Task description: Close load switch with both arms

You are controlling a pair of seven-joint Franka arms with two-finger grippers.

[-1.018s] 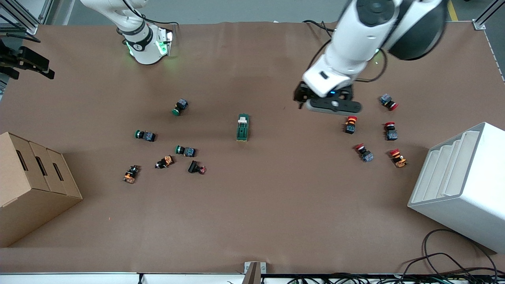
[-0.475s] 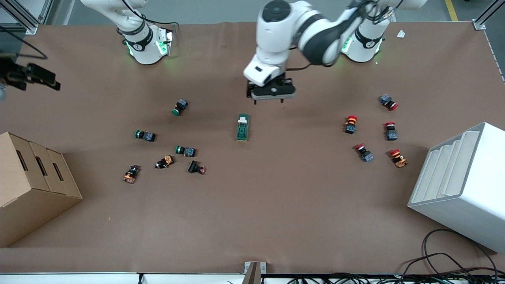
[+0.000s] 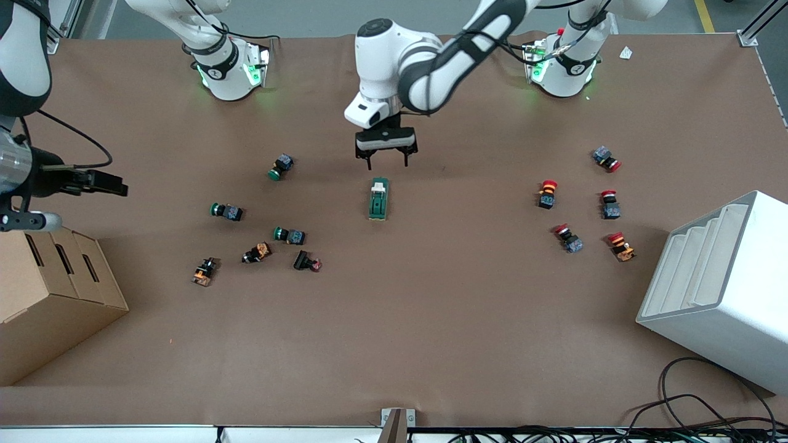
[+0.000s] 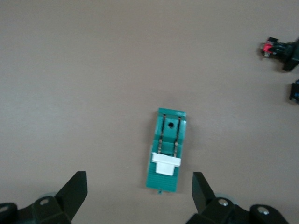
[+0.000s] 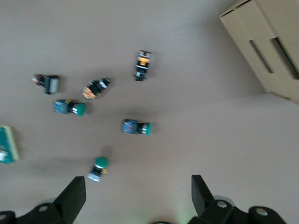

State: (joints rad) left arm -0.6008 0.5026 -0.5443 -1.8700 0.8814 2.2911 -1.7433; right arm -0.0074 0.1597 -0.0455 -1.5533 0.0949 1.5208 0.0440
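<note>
I've got the left gripper point(image 3: 387, 163) hanging over the bare table just past the cream-lever end of the load switch point(image 3: 378, 199), fingers spread wide and empty. In the left wrist view the switch point(image 4: 167, 149) sits between the two fingertips point(image 4: 74, 189), long axis pointing away from the camera, so the jaws straddle its width. That's the right lineup for coming down and pinning the body or working the lever.

Load switch lies flat mid-table, cream lever point(image 4: 165, 164) at the end toward the robot bases, well apart from the green push-buttons point(image 3: 288, 234) on the right arm's end and the red push-buttons point(image 3: 547, 193) on the left arm's end.

Right gripper point(image 3: 104, 183) is out over the table behind the cardboard box point(image 3: 55, 289), fingers apart, nothing held. Its wrist view catches only a sliver of the switch point(image 5: 7, 144) at the frame edge, so it's far from contact.

Lever position: looks unclosed, but I can't confirm from this angle.

My read: approach phase, nothing touched yet. Right arm needs to come in before any two-arm close.
</note>
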